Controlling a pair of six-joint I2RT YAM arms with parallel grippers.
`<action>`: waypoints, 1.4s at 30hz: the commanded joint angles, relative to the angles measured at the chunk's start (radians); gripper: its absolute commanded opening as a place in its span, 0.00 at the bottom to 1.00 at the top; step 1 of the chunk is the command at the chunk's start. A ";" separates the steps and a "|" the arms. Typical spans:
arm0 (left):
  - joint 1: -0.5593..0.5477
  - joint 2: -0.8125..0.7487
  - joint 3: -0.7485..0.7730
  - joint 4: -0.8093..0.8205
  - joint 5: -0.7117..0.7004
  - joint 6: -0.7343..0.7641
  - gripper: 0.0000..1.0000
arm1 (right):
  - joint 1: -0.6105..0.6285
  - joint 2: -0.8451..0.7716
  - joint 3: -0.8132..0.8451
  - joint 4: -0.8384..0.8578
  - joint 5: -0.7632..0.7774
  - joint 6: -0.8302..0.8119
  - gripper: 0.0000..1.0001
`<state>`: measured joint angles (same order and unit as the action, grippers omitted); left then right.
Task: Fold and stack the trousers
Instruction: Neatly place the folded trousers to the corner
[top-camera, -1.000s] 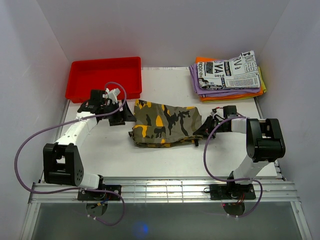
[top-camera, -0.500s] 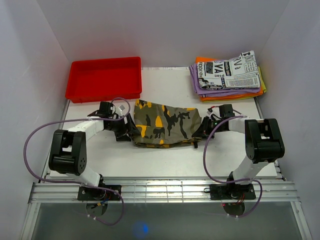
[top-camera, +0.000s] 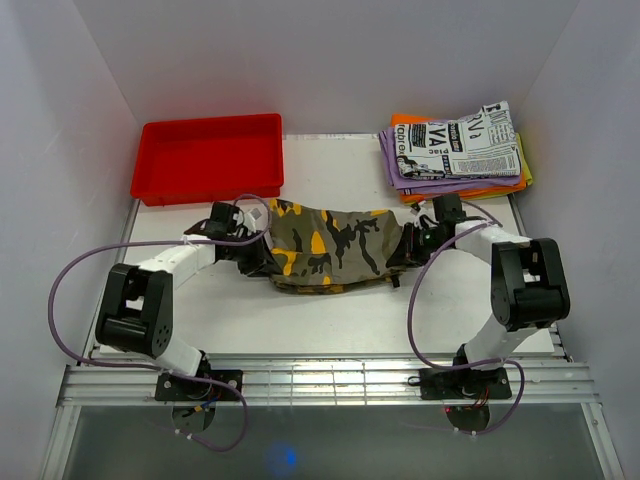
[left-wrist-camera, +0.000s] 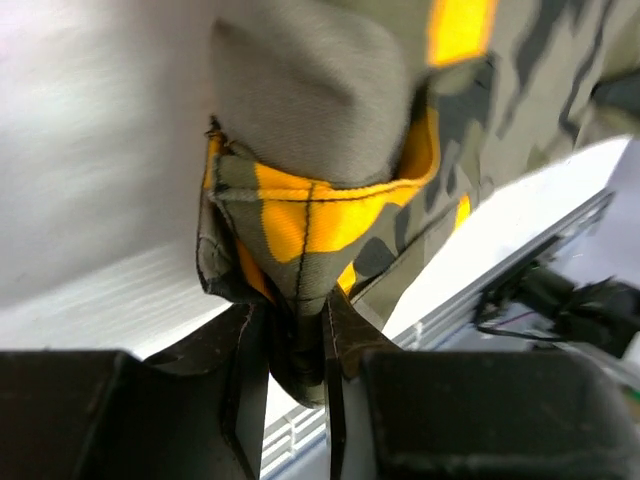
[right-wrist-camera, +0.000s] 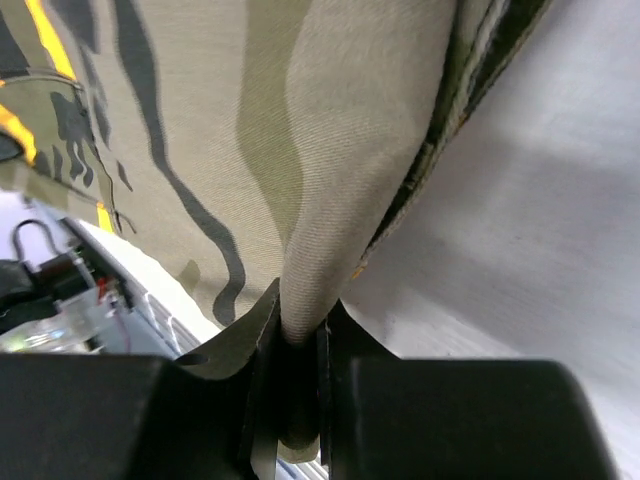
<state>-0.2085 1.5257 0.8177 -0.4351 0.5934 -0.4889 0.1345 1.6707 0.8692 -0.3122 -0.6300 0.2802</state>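
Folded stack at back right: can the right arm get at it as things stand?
Probably yes in reach: the stack lies just behind the right hand with nothing between them. But that hand is shut on the trousers, so it would carry them along.

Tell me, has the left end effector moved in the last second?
Yes. In the overhead view the left end effector slid down and right, away from the red tray, onto the left edge of the trousers.

White table (top-camera: 330, 310) bears trousers (top-camera: 330, 245), red tray (top-camera: 210, 160) (far left), folded garment stack (top-camera: 455, 150)
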 joint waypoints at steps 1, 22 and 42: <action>-0.101 -0.113 0.118 0.019 -0.113 0.099 0.00 | -0.006 -0.104 0.140 -0.071 0.176 -0.119 0.08; -0.367 0.207 0.770 0.455 -0.231 0.233 0.00 | -0.168 -0.189 0.669 0.043 0.598 -0.570 0.08; -0.456 1.166 1.613 1.038 -0.306 0.315 0.00 | -0.332 0.040 0.481 0.904 0.987 -0.831 0.08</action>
<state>-0.6842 2.6831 2.3394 0.4274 0.3370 -0.2337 -0.1841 1.7386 1.3899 0.2592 0.2035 -0.4549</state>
